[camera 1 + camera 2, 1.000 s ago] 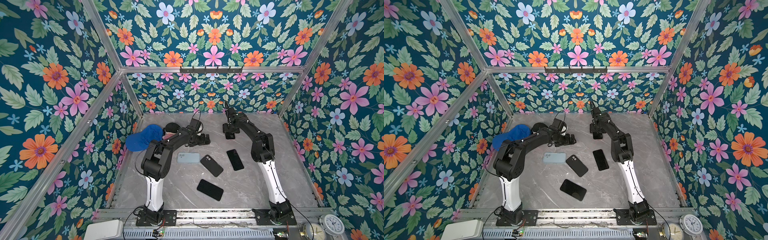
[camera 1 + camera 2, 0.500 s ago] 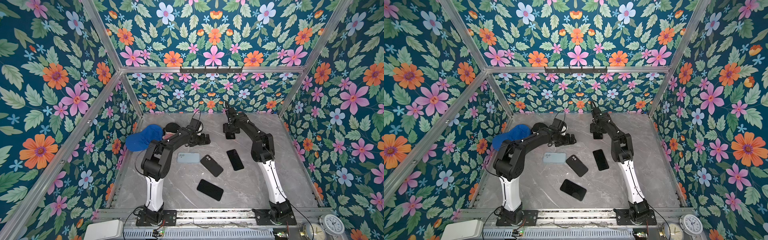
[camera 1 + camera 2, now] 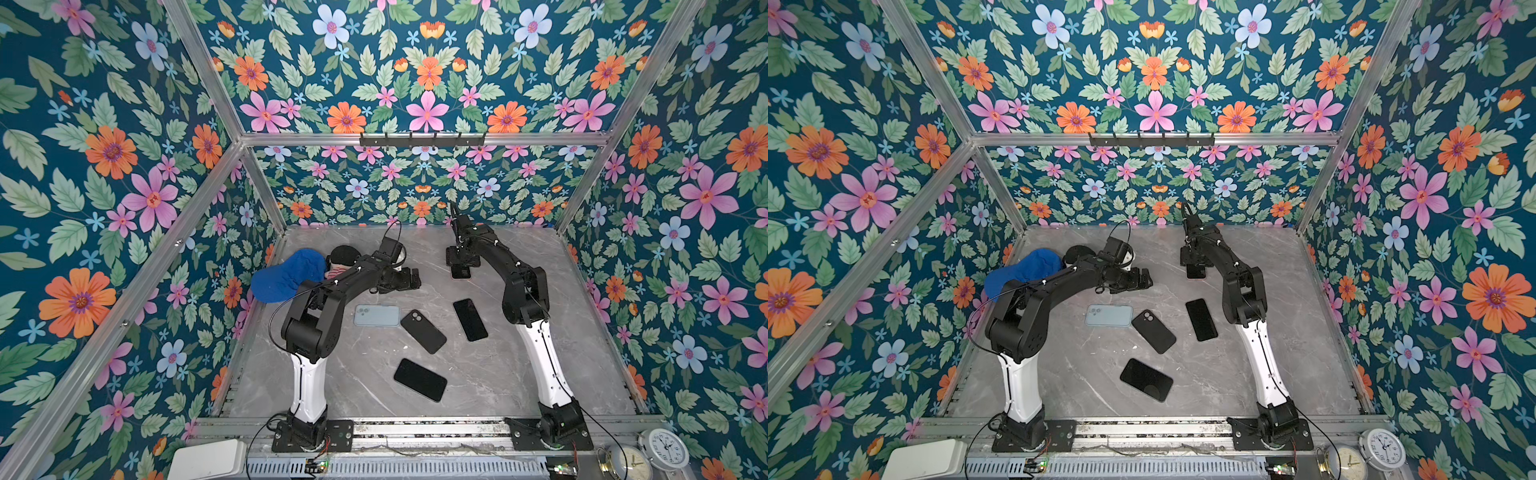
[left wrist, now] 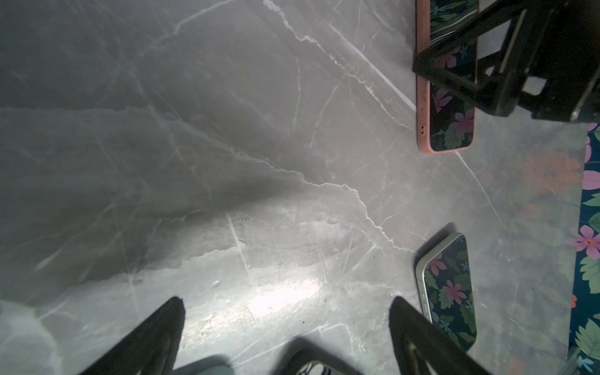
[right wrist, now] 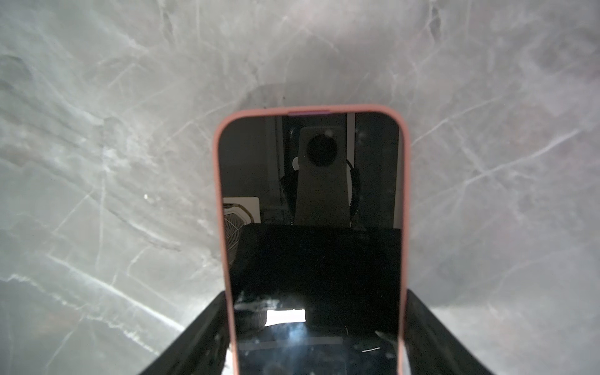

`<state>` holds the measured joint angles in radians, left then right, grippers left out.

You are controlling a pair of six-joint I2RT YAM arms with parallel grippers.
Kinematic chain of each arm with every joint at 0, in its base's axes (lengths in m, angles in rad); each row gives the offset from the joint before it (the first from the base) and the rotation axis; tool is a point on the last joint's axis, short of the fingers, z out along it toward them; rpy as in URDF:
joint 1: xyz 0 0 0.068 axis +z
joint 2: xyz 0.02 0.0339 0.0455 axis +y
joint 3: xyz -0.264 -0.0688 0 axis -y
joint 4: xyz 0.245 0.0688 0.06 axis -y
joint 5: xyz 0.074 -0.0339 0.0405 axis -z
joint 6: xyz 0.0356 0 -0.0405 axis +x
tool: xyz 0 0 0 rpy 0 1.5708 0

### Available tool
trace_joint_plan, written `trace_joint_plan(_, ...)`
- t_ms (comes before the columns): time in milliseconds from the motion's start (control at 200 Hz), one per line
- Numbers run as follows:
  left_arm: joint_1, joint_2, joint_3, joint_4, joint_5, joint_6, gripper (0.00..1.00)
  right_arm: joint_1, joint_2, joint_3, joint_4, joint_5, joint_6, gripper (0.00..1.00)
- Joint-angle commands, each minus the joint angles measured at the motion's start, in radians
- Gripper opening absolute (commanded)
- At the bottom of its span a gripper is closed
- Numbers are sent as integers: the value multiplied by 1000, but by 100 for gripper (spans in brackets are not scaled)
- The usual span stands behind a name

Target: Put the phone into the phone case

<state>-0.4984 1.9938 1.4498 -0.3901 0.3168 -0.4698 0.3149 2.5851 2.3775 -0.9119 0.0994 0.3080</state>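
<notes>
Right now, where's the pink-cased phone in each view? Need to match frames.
Both top views: pink-cased phone at the table's far side, under the right hand.
Left wrist: beyond the open left hand, partly under the right hand.
Right wrist: centre frame, between that hand's fingers.
Shared landmark: the right hand straddling it.

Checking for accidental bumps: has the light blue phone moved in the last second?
No. The light blue phone sits unchanged relative to the left arm's base plate.

Nothing is readable; the numerals on the clock (image 3: 1384, 450) are too small.
</notes>
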Motion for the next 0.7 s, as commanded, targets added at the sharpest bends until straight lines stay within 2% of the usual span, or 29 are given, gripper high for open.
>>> trace_joint_plan(0,-3,-13,0,8,3,0,100,-2,-6,6,-45,7,11,79)
trace_joint_plan(160,-8,-20,-4,8,2,0,100,-2,-24,-4,-46,5,10,83)
trace_joint_plan(505,-12,-48,-30,14,2,-3,100,0,-91,-72,-27,3,7,83)
trace_joint_plan(595,-21,-72,-51,14,3,-10,100,9,-164,-154,10,-8,-5,80)
trace_joint_plan(695,-32,-111,-88,14,1,-19,100,30,-279,-316,84,-35,-25,76)
